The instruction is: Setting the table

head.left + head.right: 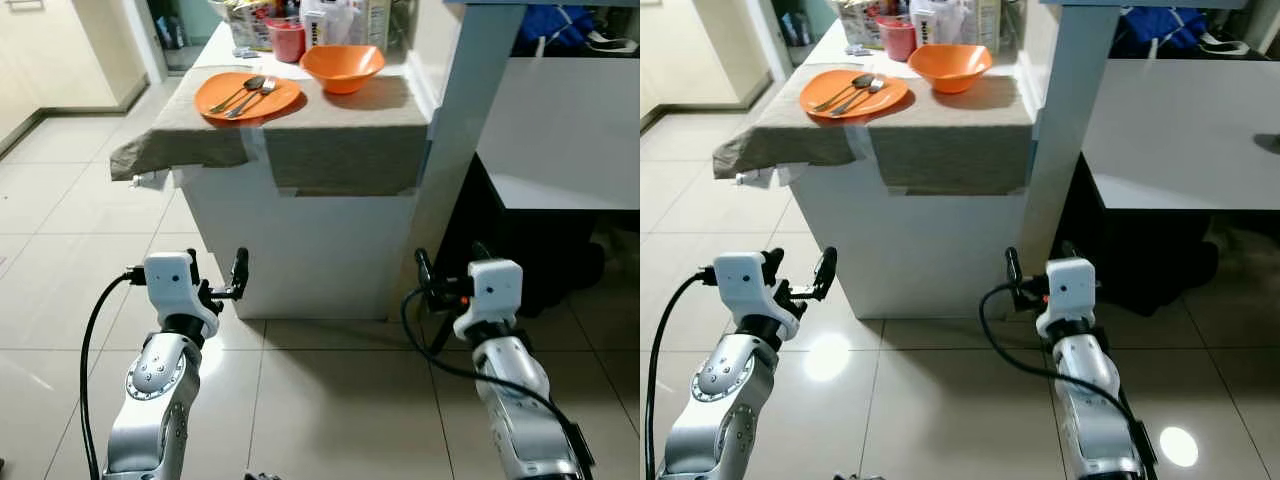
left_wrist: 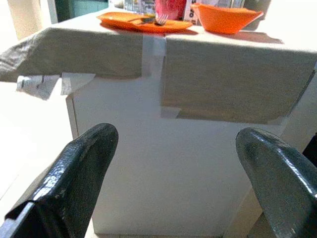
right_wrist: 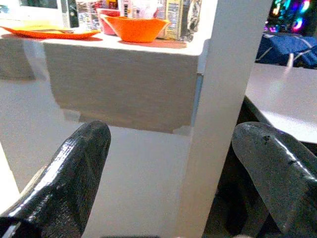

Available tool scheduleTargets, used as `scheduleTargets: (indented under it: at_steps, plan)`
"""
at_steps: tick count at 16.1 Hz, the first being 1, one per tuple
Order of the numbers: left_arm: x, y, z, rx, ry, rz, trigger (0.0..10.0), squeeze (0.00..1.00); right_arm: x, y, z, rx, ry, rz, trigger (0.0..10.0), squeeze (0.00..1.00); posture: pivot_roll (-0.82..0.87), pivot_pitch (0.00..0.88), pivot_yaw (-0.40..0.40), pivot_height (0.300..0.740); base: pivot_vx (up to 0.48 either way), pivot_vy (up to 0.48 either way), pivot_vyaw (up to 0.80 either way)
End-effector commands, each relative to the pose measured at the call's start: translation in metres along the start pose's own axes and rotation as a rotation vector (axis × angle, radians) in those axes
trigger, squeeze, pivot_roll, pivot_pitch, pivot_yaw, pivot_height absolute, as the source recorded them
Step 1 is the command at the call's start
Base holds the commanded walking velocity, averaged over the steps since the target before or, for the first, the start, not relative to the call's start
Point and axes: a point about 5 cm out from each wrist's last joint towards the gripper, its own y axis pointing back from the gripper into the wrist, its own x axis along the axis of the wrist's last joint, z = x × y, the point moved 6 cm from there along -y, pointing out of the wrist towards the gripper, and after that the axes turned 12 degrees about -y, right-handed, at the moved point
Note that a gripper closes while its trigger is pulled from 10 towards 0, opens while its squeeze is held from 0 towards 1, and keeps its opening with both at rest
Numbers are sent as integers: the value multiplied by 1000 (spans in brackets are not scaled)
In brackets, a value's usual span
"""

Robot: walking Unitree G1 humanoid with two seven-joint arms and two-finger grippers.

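A white table (image 1: 300,250) stands ahead of the robot, its top draped with a beige cloth (image 1: 330,135) that hangs over the near edge and is taped at the front. On the cloth, toward the left, lies an orange plate (image 1: 247,96) carrying a spoon (image 1: 238,93) and a fork (image 1: 254,97) side by side; just to its right and slightly farther sits an orange bowl (image 1: 342,66). Behind these stand a red cup (image 1: 287,41) and a cluster of packages (image 1: 345,20) that are cut off at the upper frame edge and too crowded to identify. A white pillar (image 1: 470,130) rises at the table's right corner, hiding part of the dark space beneath a second white surface (image 1: 560,130) at the right. The left pincer (image 1: 215,275) is held at about the height of the table top, near the table's front face, its fingers spread wide and empty. The right pincer (image 1: 445,272) is held likewise in front of the pillar, also spread wide and empty. Plate and bowl lie beyond both pincers, at about the same height.
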Motion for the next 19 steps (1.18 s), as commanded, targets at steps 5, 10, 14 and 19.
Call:
scheduleTargets:
  at_steps: [5, 10, 14, 19]
  plan:
    - [-19, 17, -11, 44, 50, -54, 10000, 0, 3, -5, -1, 7, 17, -9, 10000, 1000, -148, 0, 74, 740, 0, 0, 0]
    - [-19, 9, -9, 58, 42, -50, 10000, 0, 8, -11, 1, 5, 36, -13, 10000, 0, -162, 0, 60, 740, 0, 0, 0]
    - [10, -1, -1, 20, -15, 39, 10000, 0, 18, -18, 3, -17, 30, 43, 10000, 0, -157, 0, 65, 740, 213, 0, 0]
    - [24, -10, 1, 6, -28, 75, 10000, 0, 28, -23, 2, -28, 45, 84, 10000, 0, -153, 0, 74, 740, 424, 0, 0]
